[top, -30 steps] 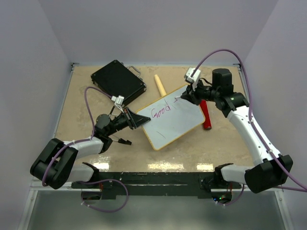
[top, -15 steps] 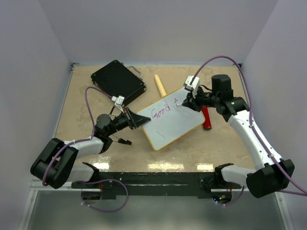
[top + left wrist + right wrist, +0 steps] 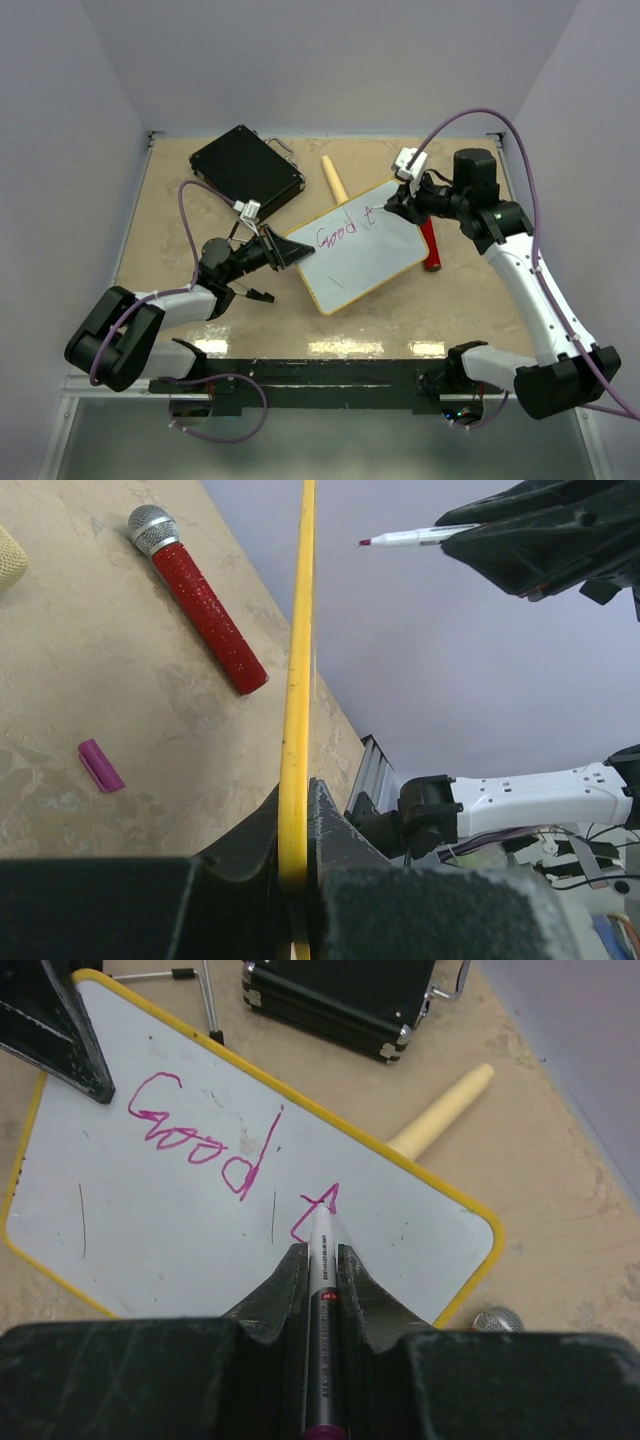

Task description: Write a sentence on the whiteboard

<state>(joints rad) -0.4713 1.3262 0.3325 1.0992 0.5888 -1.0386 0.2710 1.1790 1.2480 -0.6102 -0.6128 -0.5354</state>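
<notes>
While the left hand (image 3: pixel 288 250) stayed pinched shut on the 9 o'clock corner of the whiteboard (image 3: pixel 370 260), steadying it in the middle of the worktop (image 3: pixel 170 240), the right hand (image 3: pixel 397 204) did the only visible work of the last second. A second before, the sentence (image 3: pixel 337 233) was just the magenta word "Good" with a short dash beyond it. Half a second later a crossed stroke stood there, and at this moment a fuller letter-like mark (image 3: pixel 367 214) sat at 2 o'clock of "Good". It read roughly as a "t" from above and as a small pointed loop in the right wrist view. The right hand had meanwhile shifted slightly toward 4 o'clock, still over the board just beyond "Good", its jaws closed tight on the marker (image 3: pixel 323 1260). In the left wrist view the marker's tip hung clear of the board's yellow edge, so it looked lifted rather than pressed down. I judged this to be a pen lift between strokes. 1 word was finished, a 2nd had only its 1st letter, and most of the board below was bare, so the task seemed well short of done. The black case (image 3: pixel 245 170) at 11 o'clock and the red microphone (image 3: pixel 430 248) at the board's 3 o'clock edge had not moved.
</notes>
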